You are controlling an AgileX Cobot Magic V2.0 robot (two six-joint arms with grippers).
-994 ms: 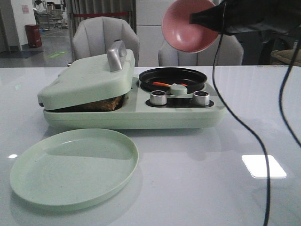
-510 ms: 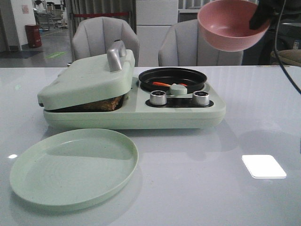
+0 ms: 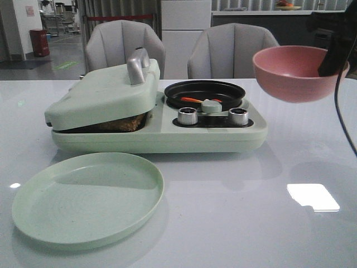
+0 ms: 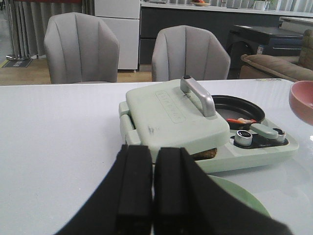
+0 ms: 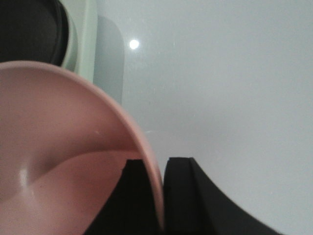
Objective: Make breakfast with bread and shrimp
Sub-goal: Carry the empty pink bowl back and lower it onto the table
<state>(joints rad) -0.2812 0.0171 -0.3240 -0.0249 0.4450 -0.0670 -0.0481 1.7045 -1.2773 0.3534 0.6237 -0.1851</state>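
Note:
The bread (image 3: 120, 123) lies under the closed lid (image 3: 103, 92) of the pale green breakfast maker (image 3: 162, 137); only its brown edge shows, also in the left wrist view (image 4: 203, 154). Orange shrimp (image 3: 192, 100) lie in the maker's round black pan (image 3: 204, 92), seen too in the left wrist view (image 4: 239, 120). My right gripper (image 5: 161, 196) is shut on the rim of an empty pink bowl (image 3: 295, 71), held upright above the table to the right of the maker. My left gripper (image 4: 153, 196) is shut and empty, back from the maker's left side.
A pale green empty plate (image 3: 89, 196) sits in front of the maker at the near left. Two knobs (image 3: 188, 115) and a small lever (image 3: 211, 105) are on the maker's front right. Grey chairs (image 3: 125, 44) stand behind the table. A black cable (image 3: 341, 111) hangs at the right.
My right gripper has moved right and down with the pink bowl, which has turned from tipped over the pan to upright. The left arm has not moved.

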